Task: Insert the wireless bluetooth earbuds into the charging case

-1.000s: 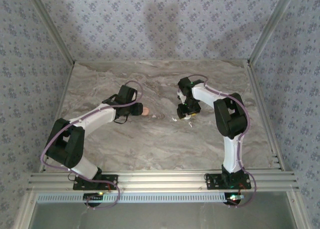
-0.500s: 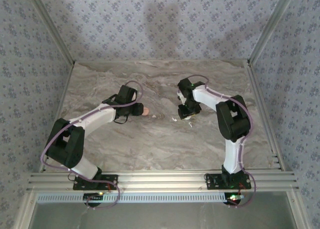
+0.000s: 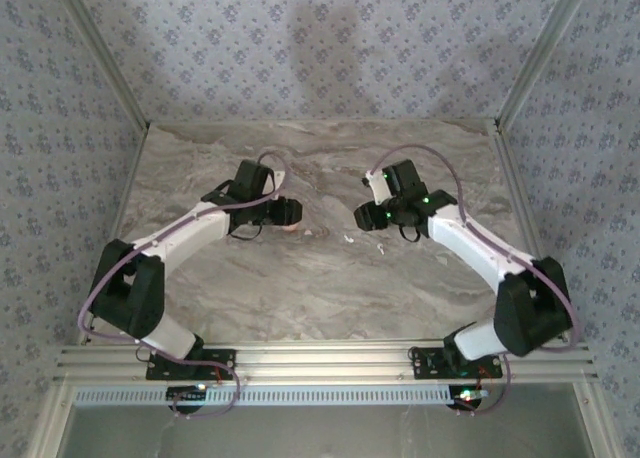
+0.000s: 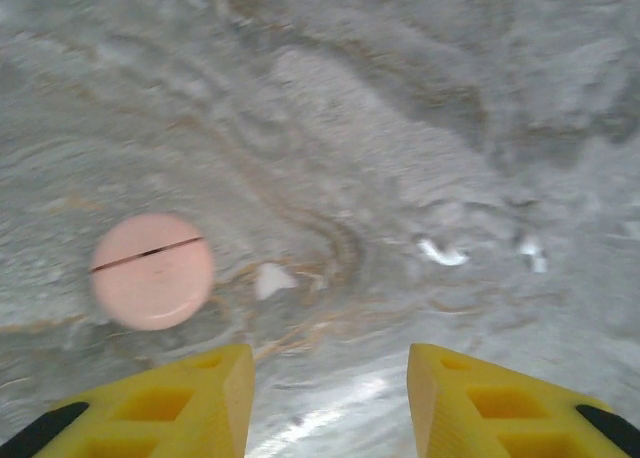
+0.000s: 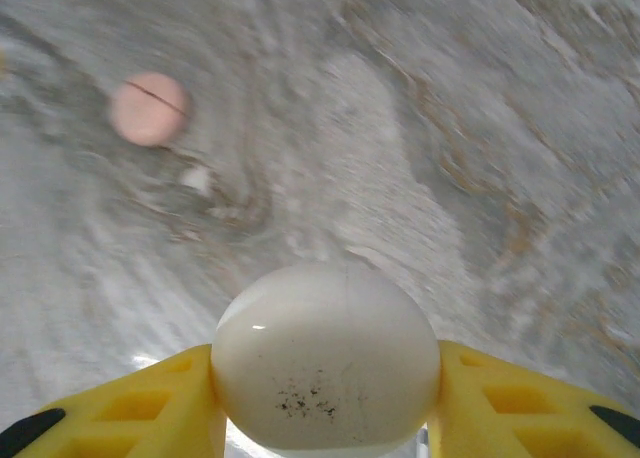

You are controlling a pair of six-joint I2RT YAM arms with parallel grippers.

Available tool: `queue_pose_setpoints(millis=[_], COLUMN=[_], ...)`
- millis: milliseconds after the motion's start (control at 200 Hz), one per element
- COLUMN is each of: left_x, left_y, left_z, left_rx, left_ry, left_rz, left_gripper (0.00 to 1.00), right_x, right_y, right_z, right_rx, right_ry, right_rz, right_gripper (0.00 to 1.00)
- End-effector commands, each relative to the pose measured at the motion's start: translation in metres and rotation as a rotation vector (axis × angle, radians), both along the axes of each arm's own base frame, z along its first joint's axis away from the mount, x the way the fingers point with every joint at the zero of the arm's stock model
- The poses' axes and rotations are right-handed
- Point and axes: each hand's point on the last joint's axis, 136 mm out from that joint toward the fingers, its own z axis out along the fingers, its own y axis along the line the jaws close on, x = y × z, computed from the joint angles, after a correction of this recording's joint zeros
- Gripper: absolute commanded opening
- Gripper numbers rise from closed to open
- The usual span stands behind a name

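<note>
Left gripper [image 4: 328, 378]: you're hovering it partly open by the pink case [image 4: 152, 270].
Right gripper [image 5: 325, 366]: you're squeezing a white round piece [image 5: 325, 338].

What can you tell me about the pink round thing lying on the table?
The pink disc is round, salmon-coloured, smooth and plastic-looking, with a thin dark line across its face. It lies flat on the marbled table, just ahead of the open left gripper and off toward one finger's side, with nothing touching it. A small whitish bit lies close beside it, apart.
</note>
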Motion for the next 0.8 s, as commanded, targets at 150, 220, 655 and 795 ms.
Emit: queue_pose_setpoints(millis=[150, 220, 655, 795], left_x=[-0.03, -0.039, -0.071, -0.074], left_y=[-0.034, -0.038, -0.044, -0.044], left_z=[0.078, 0.09, 0.114, 0.113], left_rx=[-0.224, -0.254, -0.3, -0.29], left_ry=[-0.001, -0.002, 0.004, 0.017], left_rz=[-0.126, -0.154, -0.231, -0.236], left_gripper=[0.42, 0.42, 0.41, 0.41], right_x=[-0.038, -0.045, -0.062, -0.063], right_y=[0.063, 0.071, 0.102, 0.105], right_z=[0.059, 0.064, 0.076, 0.077], right_rx=[0.209, 0.213, 0.195, 0.192], right_ry=[-0.252, -0.279, -0.354, -0.361], right_rz=[0.313, 0.351, 0.451, 0.455], right_gripper=[0.5, 0.5, 0.5, 0.5])
